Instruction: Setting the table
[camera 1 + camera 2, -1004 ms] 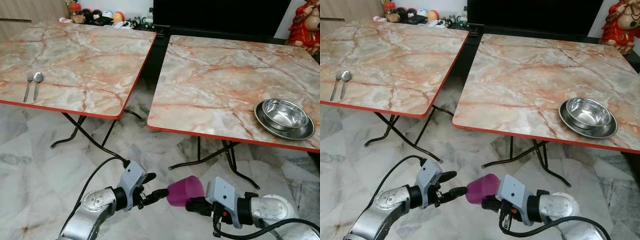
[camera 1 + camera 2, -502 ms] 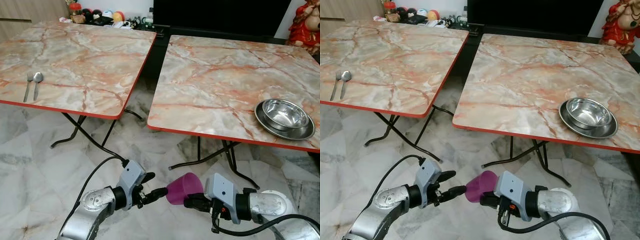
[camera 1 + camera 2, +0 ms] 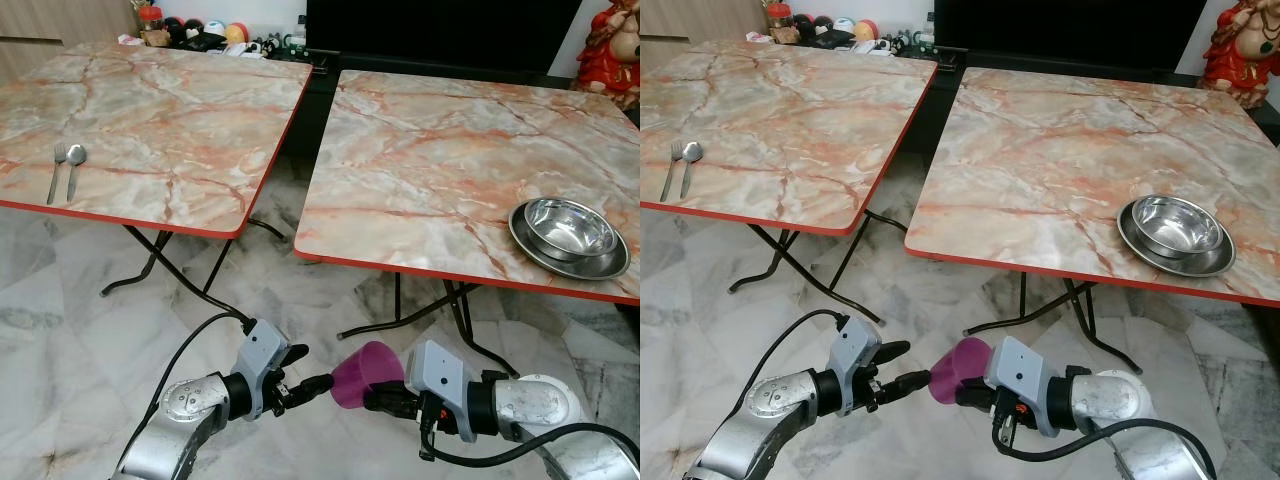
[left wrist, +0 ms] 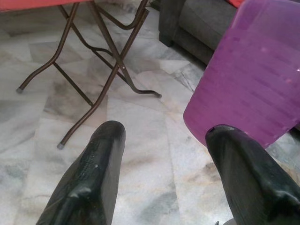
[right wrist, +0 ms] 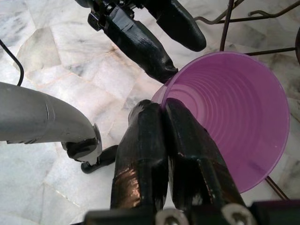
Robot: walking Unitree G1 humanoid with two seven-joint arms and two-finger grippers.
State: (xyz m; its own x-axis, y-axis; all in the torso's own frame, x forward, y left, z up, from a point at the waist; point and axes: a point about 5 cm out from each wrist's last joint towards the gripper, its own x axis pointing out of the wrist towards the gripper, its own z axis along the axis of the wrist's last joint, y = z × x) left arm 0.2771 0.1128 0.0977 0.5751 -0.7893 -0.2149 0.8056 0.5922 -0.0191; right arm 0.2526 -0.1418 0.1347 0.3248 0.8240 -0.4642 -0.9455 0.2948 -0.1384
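Purple cup point(image 3: 362, 372) low before the right table point(image 3: 420, 170).
My right gripper point(image 5: 161, 110) pinches its rim; my left gripper point(image 4: 164, 154), fingers spread, touches the base, floor point(image 3: 80, 300) open around.

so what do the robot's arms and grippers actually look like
Both arms are rounded silver metal tubes with a pale grey block at each wrist and a black joint ring behind it. A black cable loops from each arm. The left gripper and the right gripper each have two long, matte black, blunt-tipped fingers, slightly scuffed.

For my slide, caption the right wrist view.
Right gripper pinching a purple cup by its rim, left gripper alongside.
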